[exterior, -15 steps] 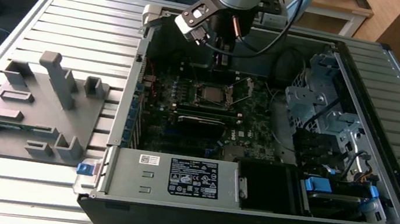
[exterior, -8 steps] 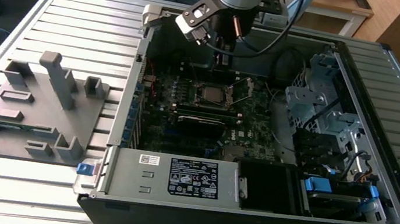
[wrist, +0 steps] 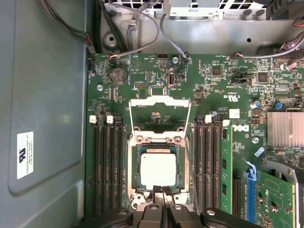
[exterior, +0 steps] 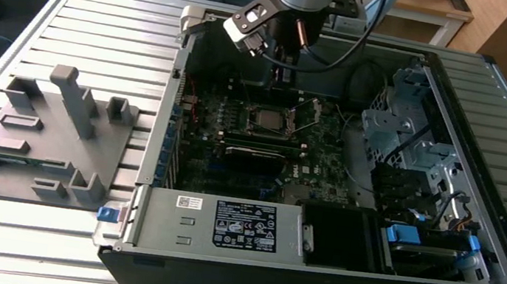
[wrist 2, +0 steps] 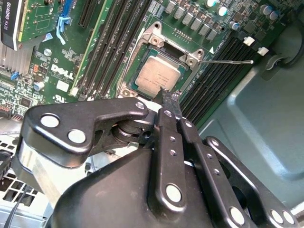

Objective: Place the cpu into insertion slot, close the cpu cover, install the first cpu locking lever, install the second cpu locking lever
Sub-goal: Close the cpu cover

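The flat grey square cpu (wrist: pixel 158 168) lay in the silver-rimmed insertion slot (wrist: pixel 137 156); the thin silvery cpu cover (wrist: pixel 160 100) stood open. The black gripper (wrist: pixel 162 190), fingers pressed together, was above the cpu.

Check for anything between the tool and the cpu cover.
Nothing visible. The tool is above the cpu seated in the insertion slot; the open cpu cover is beyond one edge.

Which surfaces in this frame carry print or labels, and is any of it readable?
Black-and-white label on the silvery power supply box: too small to read.
White sticker on the grey case wall: too small to read.
White lettering on the green circuit board: maker's logo, not quoted.
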`<state>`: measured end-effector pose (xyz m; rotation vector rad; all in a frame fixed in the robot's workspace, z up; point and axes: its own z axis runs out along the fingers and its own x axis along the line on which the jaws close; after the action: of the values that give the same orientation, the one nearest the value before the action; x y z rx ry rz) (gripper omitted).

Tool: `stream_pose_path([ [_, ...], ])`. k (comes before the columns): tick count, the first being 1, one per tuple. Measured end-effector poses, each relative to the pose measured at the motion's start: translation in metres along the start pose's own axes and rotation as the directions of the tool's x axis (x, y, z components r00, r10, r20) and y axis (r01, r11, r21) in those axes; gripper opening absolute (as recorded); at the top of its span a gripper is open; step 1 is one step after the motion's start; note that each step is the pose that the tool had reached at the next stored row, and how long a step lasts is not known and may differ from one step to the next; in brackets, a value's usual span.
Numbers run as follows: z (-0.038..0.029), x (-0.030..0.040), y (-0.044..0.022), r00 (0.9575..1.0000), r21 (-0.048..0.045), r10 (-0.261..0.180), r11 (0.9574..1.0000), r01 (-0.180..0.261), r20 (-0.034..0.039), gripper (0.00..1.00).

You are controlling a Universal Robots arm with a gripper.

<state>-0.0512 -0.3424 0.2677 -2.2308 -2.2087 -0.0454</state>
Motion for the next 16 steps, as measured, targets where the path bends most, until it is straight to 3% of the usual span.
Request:
stream_pose_path([
  [16,-0.0011,0.0013,0.0021,1.0000,-0.0002,0.000,1.0000,0.000,-0.0003,0.10],
])
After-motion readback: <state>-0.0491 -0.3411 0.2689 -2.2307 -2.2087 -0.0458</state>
